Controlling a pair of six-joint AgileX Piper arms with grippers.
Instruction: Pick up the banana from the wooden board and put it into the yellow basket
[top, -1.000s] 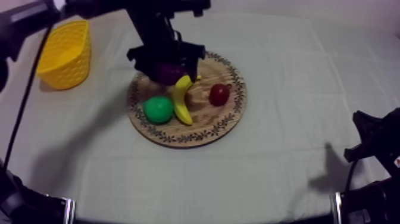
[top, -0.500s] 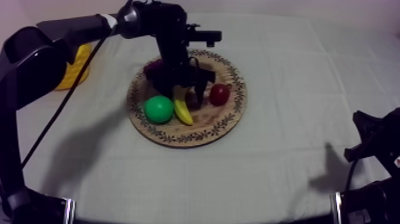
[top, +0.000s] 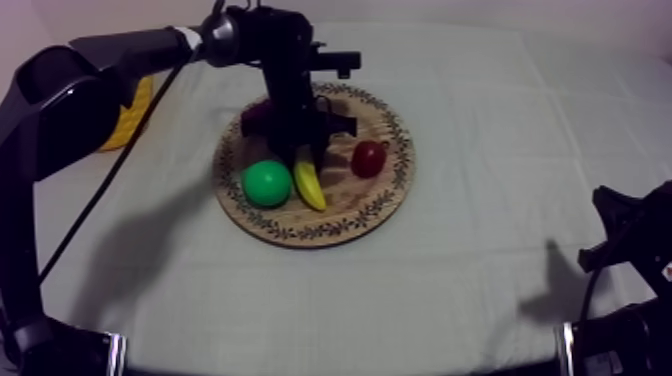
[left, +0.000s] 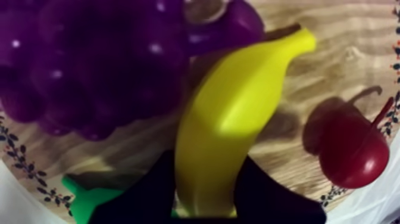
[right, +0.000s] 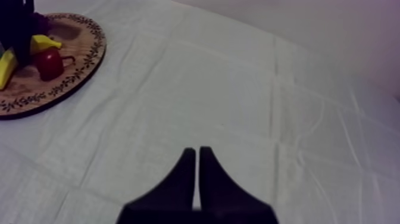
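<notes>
one banana (left: 226, 119), yellow, curved, pinched in left gripper (left: 205, 176); one pear (top: 266, 184), one small red fruit (left: 351, 152); right gripper (right: 197, 156) pressed together.

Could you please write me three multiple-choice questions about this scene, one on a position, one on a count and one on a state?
1. The small red fruit lies:
A. on the wooden board, touching the banana
B. on the board, apart from the banana
C. off the board

2. How many pieces of fruit are on the board?
A. two
B. three
C. four

3. The jaws of the left gripper are:
A. closed round the banana
B. together on nothing
C. wide open, high above the board

Answers:
1. B: in the left wrist view, bare wood shows between the two.
2. C: the grapes, the banana, the green pear and the red fruit.
3. A: the jaws hug the banana on both sides.
</notes>
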